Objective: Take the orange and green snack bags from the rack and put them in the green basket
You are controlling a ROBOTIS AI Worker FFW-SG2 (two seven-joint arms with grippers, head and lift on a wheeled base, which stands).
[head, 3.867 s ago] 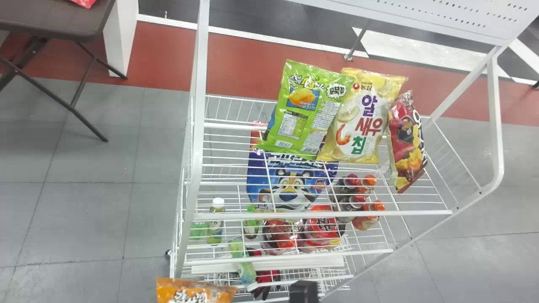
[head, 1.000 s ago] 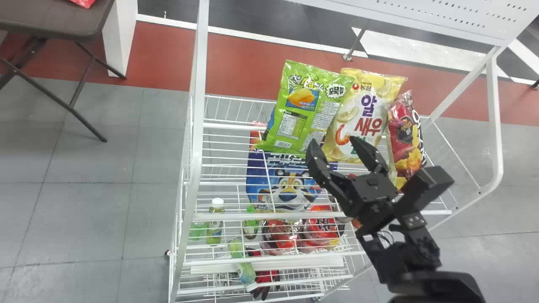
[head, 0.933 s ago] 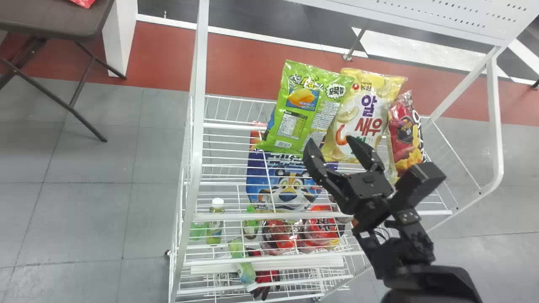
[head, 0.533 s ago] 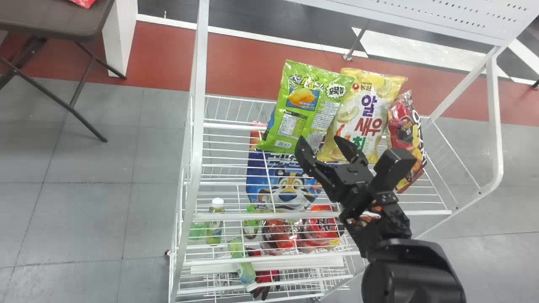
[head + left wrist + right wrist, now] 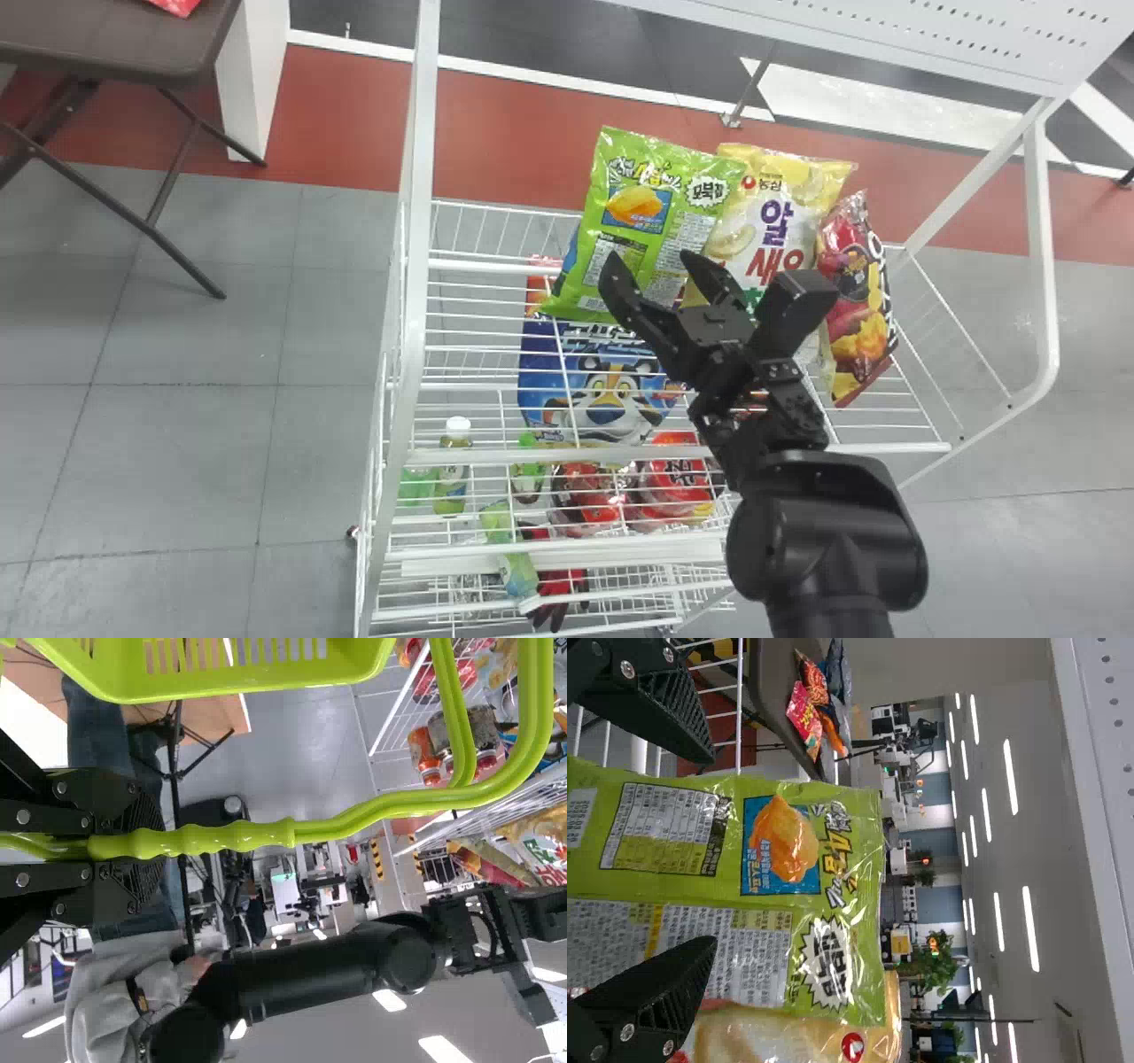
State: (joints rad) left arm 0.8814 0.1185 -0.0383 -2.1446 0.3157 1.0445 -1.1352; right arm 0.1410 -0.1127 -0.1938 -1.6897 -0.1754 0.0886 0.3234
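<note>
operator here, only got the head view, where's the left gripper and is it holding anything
Observer: The left wrist view shows the left gripper shut on the handle of the green basket.
Operator: ok and does the green bag lie across the gap of the right gripper
Observer: Yes, in the right wrist view it spans that gap and runs on beyond the finger farther from the table; I can't tell whether either finger touches it.
Operator: what's on the dark table, i just get a red corner
Observer: Several packets: the right wrist view shows a pink-red packet beside an orange-red one.
</note>
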